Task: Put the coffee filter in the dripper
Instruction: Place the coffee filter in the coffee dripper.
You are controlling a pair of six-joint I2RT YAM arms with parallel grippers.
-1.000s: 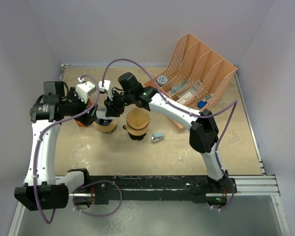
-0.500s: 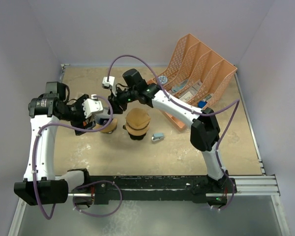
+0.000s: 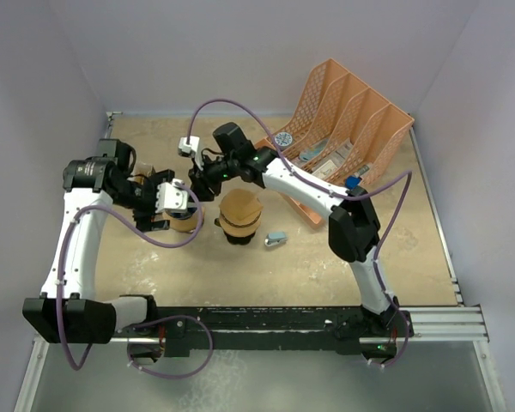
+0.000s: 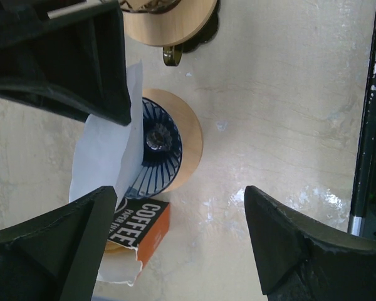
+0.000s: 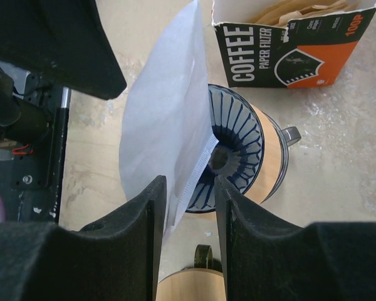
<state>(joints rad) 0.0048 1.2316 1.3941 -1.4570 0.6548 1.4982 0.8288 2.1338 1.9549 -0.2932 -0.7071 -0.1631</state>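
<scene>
A dark blue ribbed dripper [image 5: 235, 144] on a wooden collar stands on the table, also seen as the dripper [image 4: 166, 147] and the dripper [image 3: 187, 221]. A white coffee filter [image 5: 166, 106] stands tilted with its lower edge in the dripper's left side. My right gripper [image 5: 188, 188] hovers over it with its jaws partly apart. The filter leans on the left finger [image 5: 151, 213] and is clear of the other. The filter [image 4: 103, 150] shows under that gripper. My left gripper [image 4: 178, 200] is wide open just beside the dripper, with nothing between its fingers.
An orange and black coffee filter box [image 5: 288, 50], torn open, lies next to the dripper, by my left fingertip as the box [image 4: 141, 229]. A second dripper [image 3: 240, 210] holding a brown filter stands to the right. A small blue-grey object [image 3: 276, 239] and an orange file rack [image 3: 343, 129] are further right.
My left gripper has swung round on the left side of the dripper and narrowed a little. My right gripper has barely moved.
</scene>
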